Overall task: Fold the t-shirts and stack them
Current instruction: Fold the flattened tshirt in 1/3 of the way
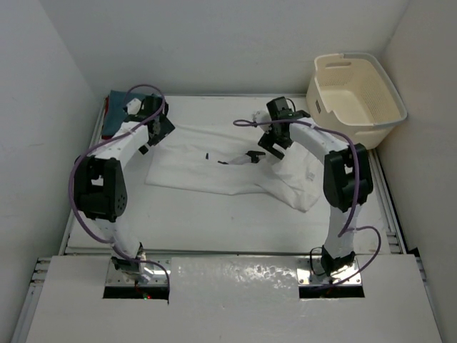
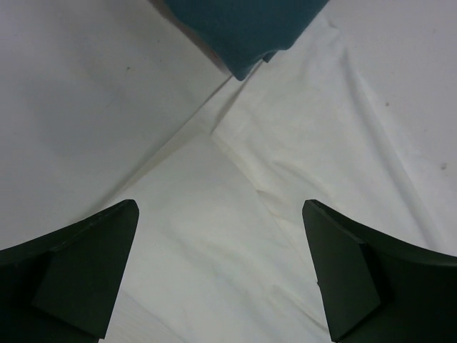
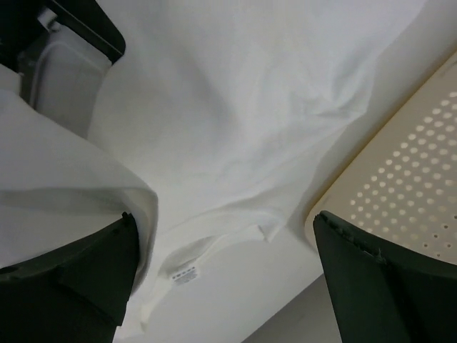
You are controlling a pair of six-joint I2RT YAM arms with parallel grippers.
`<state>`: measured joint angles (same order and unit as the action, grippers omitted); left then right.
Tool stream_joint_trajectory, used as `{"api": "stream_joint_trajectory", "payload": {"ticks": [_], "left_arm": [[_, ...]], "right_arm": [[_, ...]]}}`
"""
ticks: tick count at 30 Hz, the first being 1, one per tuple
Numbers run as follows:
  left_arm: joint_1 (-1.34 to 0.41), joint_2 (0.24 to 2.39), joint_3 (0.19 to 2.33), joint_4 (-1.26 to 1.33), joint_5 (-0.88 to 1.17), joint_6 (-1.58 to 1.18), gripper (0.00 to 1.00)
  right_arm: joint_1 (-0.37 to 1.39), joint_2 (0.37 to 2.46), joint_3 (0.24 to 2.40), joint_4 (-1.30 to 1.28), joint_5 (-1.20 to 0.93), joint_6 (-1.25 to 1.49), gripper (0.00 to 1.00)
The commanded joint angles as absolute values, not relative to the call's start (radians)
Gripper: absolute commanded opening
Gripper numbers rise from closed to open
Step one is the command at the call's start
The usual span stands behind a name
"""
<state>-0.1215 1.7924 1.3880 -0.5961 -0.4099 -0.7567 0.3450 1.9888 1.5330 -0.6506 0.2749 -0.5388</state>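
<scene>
From above, the white t-shirt (image 1: 214, 171) lies spread and rumpled across the middle of the surface (image 1: 214, 221). The blue-grey t-shirt (image 1: 113, 116) sits folded in the far left corner, apart from the white one. A cream basket (image 1: 357, 89) stands at the far right corner. The left tool (image 1: 150, 121) hangs over the white t-shirt's far left part, near the blue-grey t-shirt. The right tool (image 1: 274, 145) is over the white t-shirt's far right part, close to the basket. From this height I cannot tell how either tool stands.

In the left wrist view, the left tool (image 2: 221, 275) stands wide apart with nothing between its fingers (image 2: 82, 275). Below it the white t-shirt (image 2: 335, 150) shows an edge and a corner lying flat on the surface (image 2: 71, 107). A corner of the blue-grey t-shirt (image 2: 243, 28) shows at the top, just beyond the white cloth.

In the right wrist view, the right tool (image 3: 221, 286) is also apart. A thick fold of the white t-shirt (image 3: 235, 107) bunches over and against one of its fingers (image 3: 71, 282); the other finger is bare. The neck label (image 3: 183, 276) shows between the fingers, inside the collar. The perforated wall of the basket (image 3: 407, 193) stands just beside the bare finger.
</scene>
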Motion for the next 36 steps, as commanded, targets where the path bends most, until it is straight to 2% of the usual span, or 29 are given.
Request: {"api": "stream_joint_trajectory", "payload": {"ticks": [1,4,6,7,8,11,13,17,18,19,21,22,23,25,26,29,35,36], "left_arm": [[-0.144,1.714,1.419,-0.574,-0.420,-0.706,1.00],[-0.159,1.691,1.404,-0.568,-0.422,-0.695,1.00],[-0.170,1.671,1.390,-0.571,-0.420,-0.692,1.00],[-0.173,1.663,1.384,-0.569,-0.411,-0.692,1.00],[-0.178,1.646,1.376,-0.562,-0.405,-0.689,1.00],[-0.183,1.603,1.332,-0.529,-0.373,-0.683,1.00],[-0.187,1.586,1.304,-0.515,-0.348,-0.675,1.00],[-0.201,1.540,1.296,-0.548,-0.382,-0.660,1.00],[-0.202,1.533,1.284,-0.549,-0.390,-0.660,1.00],[-0.202,1.525,1.279,-0.548,-0.388,-0.658,1.00],[-0.204,1.506,1.252,-0.534,-0.374,-0.661,1.00],[-0.207,1.503,1.240,-0.520,-0.348,-0.661,1.00],[-0.210,1.502,1.212,-0.502,-0.341,-0.669,1.00],[-0.221,1.503,1.187,-0.485,-0.319,-0.673,1.00],[-0.225,1.508,1.175,-0.473,-0.316,-0.679,1.00],[-0.245,1.508,1.123,-0.416,-0.293,-0.670,1.00],[-0.255,1.519,0.997,-0.307,-0.222,-0.687,1.00],[-0.255,1.519,0.971,-0.296,-0.218,-0.687,1.00]], "right_arm": [[0.324,1.842,1.545,-0.548,0.142,-0.508,0.99],[0.285,1.822,1.560,-0.532,-0.015,-0.560,0.99],[0.273,1.841,1.616,-0.651,-0.176,-0.629,0.99],[0.262,1.857,1.649,-0.726,-0.246,-0.772,0.99],[0.246,1.890,1.769,-1.031,-0.438,-0.920,0.99],[0.238,2.040,1.913,-1.381,-0.471,-1.168,0.99],[0.223,2.075,1.899,-1.442,-0.479,-1.264,0.99],[0.198,2.068,1.892,-1.341,-0.508,-1.113,0.99],[0.196,2.015,1.867,-1.303,-0.532,-0.992,0.99],[0.198,1.970,1.826,-1.135,-0.529,-0.900,0.99],[0.206,1.860,1.583,-0.909,-0.451,-0.599,0.99],[0.213,1.732,1.477,-0.621,-0.404,-0.500,0.99],[0.219,1.674,1.272,-0.509,-0.358,-0.424,0.99],[0.235,1.547,1.108,-0.287,-0.248,-0.274,0.99],[0.242,1.525,1.012,-0.269,-0.239,-0.267,0.99],[0.270,1.494,0.918,-0.226,-0.164,-0.247,0.99],[0.270,1.561,0.884,-0.123,-0.117,-0.199,0.95],[0.270,1.587,0.885,-0.106,-0.111,-0.189,0.90]]}}
